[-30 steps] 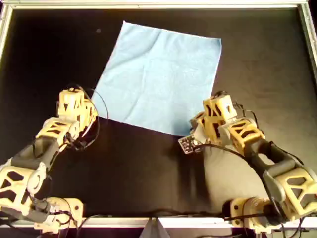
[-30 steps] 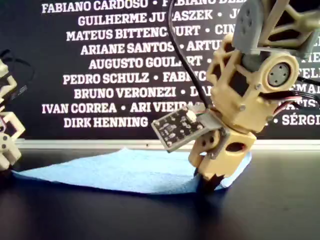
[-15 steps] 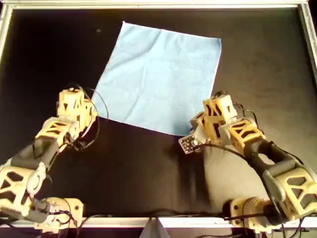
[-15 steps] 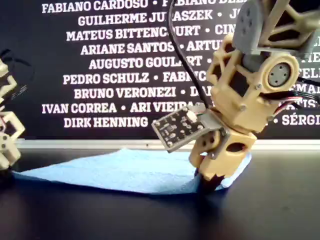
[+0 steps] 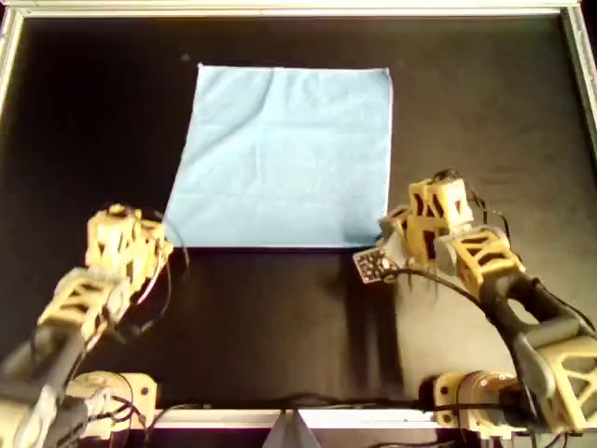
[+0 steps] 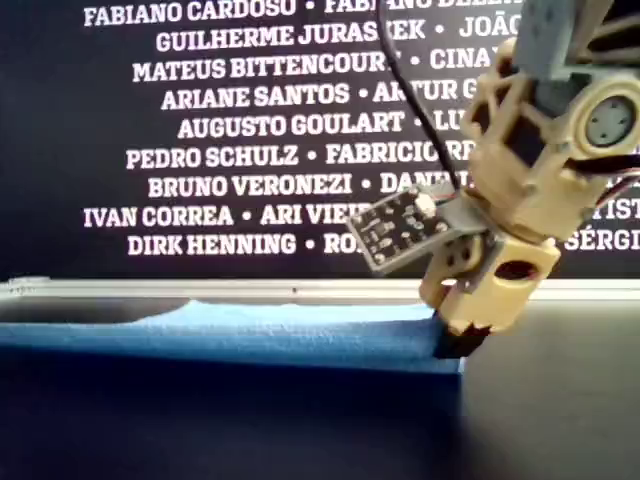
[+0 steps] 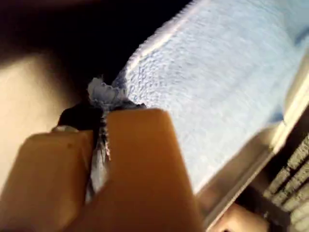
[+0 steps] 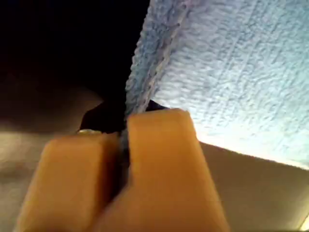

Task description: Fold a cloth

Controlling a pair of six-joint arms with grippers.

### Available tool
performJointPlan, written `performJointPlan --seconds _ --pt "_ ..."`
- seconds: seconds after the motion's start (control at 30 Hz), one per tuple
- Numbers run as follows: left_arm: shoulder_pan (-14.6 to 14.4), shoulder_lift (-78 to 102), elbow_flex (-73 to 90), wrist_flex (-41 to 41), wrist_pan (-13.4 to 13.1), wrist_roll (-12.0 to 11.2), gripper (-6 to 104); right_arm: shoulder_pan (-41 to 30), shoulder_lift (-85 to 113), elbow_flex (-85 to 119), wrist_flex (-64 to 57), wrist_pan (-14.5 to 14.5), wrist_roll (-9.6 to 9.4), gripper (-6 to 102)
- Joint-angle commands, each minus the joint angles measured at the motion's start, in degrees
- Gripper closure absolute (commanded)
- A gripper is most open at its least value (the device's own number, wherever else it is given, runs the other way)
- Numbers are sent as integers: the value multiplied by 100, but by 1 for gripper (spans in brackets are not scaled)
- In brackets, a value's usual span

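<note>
The light blue cloth (image 5: 284,154) lies spread on the black table, its near edge parallel to the front. In the first wrist view my first gripper (image 7: 101,140) is shut on a bunched corner of the cloth (image 7: 217,82). In the second wrist view my second gripper (image 8: 123,140) is shut on a corner of the cloth (image 8: 231,72). In the overhead view one arm's gripper (image 5: 159,239) is at the near left corner and the other arm's gripper (image 5: 385,238) at the near right corner. The wrist views do not show which is which. The exterior view shows one gripper (image 6: 460,340) pinching the cloth (image 6: 250,335) low over the table.
A metal rail (image 5: 280,7) frames the black table. The arm bases (image 5: 112,397) (image 5: 476,397) stand at the front edge. A dark banner with white names (image 6: 250,130) stands behind the table. A small circuit board (image 6: 400,225) sticks out beside one gripper.
The left arm has drawn back toward the front edge and the right arm has moved outward, with the cloth's near corners. The cloth has turned from skewed to square with the table. One arm has left the exterior view.
</note>
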Motion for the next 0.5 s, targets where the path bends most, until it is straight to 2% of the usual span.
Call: performJointPlan --seconds 0.0,0.17,0.23,0.47 --pt "-510 791 404 0 -44 -26 99 -132 501 53 62 62 -35 97" --pt "-1441 1397 1037 0 -53 -26 99 -132 536 97 53 62 -35 97" --pt "-1652 1494 1037 0 -62 -26 99 -132 536 53 53 62 -35 97" --pt "-1608 1450 809 -26 -193 53 99 -132 545 -44 0 62 -35 97"
